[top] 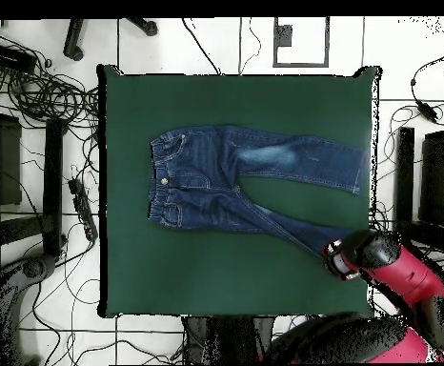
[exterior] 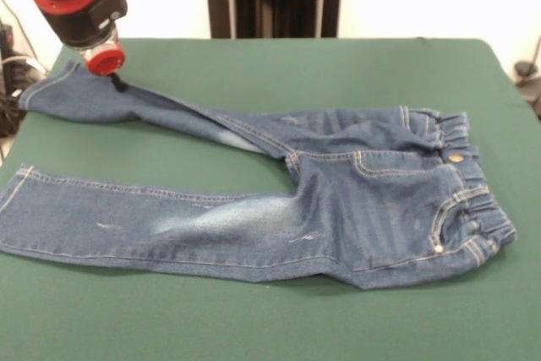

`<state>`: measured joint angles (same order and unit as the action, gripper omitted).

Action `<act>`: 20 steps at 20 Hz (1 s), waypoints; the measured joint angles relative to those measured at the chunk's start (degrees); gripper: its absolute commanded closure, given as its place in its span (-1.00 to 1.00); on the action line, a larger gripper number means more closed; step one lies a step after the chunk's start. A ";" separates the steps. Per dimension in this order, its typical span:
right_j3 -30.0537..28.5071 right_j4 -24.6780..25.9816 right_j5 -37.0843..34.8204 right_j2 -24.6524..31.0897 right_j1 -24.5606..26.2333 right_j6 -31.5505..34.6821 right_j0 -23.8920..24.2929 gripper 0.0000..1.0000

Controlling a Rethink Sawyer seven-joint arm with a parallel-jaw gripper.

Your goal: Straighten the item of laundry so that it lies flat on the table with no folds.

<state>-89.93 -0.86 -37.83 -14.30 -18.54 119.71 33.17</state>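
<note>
A large rectangular table topped with dark green felt-like cloth [exterior: 254,65] carries a small pair of blue denim jeans [exterior: 355,200], elastic waistband toward one end, both legs stretched toward the other, one leg narrowed by a twist.

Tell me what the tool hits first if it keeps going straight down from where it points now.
Most likely the far leg of the jeans, near its cuff: the tool points down right over it, with the table beneath. Contact can't be judged.
</note>
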 measured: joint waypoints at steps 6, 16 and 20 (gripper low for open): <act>0.57 -1.20 -0.48 -1.29 0.68 0.00 -1.13 -1.00; -0.15 -1.23 0.40 -0.26 0.23 -0.01 0.16 -1.00; -1.56 -1.23 1.17 1.92 -0.76 -0.01 2.83 -1.00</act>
<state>-91.49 -2.09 -36.66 -12.38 -19.30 119.70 36.01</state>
